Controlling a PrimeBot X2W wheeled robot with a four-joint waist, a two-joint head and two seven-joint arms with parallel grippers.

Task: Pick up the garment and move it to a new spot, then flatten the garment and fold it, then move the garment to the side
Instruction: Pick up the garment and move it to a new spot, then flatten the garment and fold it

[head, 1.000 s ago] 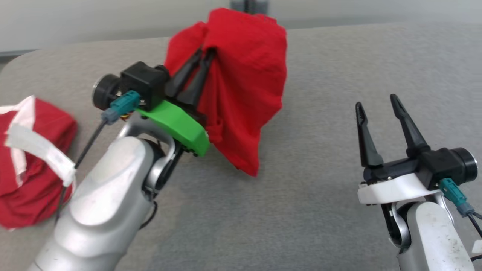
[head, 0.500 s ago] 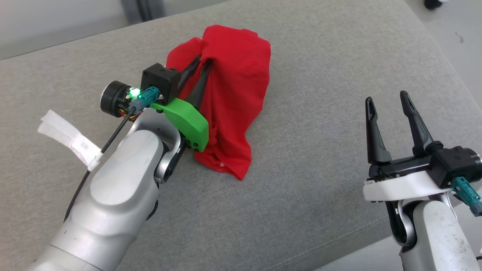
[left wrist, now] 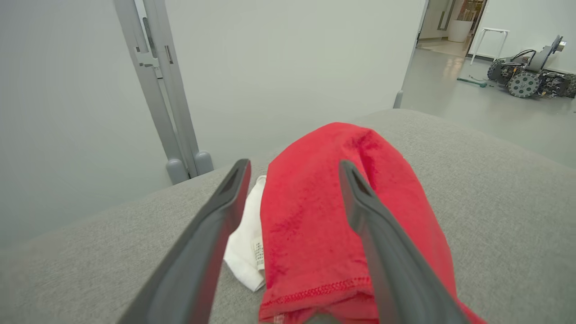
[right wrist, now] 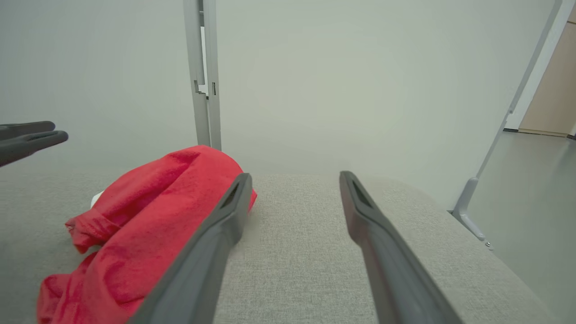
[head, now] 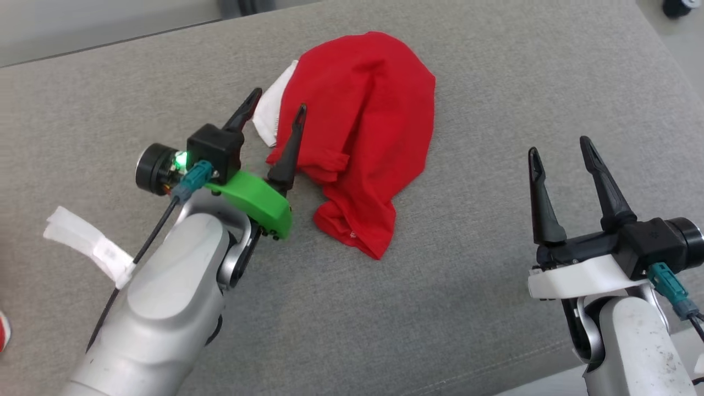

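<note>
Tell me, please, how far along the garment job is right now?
Done, apparently: the move. The left pincer, shut on the red garment a second ago, now stands open, and the garment lies crumpled on the grey cushion. In hand: nothing; the right pincer is open too. Left: flattening, folding, moving it aside.

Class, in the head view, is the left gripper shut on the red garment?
No, the left gripper is open, the garment lying loose.

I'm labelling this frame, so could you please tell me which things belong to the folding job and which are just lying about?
Job: red garment; grey surface under it; left fingers; right fingers.
Lying about: wheeled machine; white stool, both on the floor beyond.
</note>
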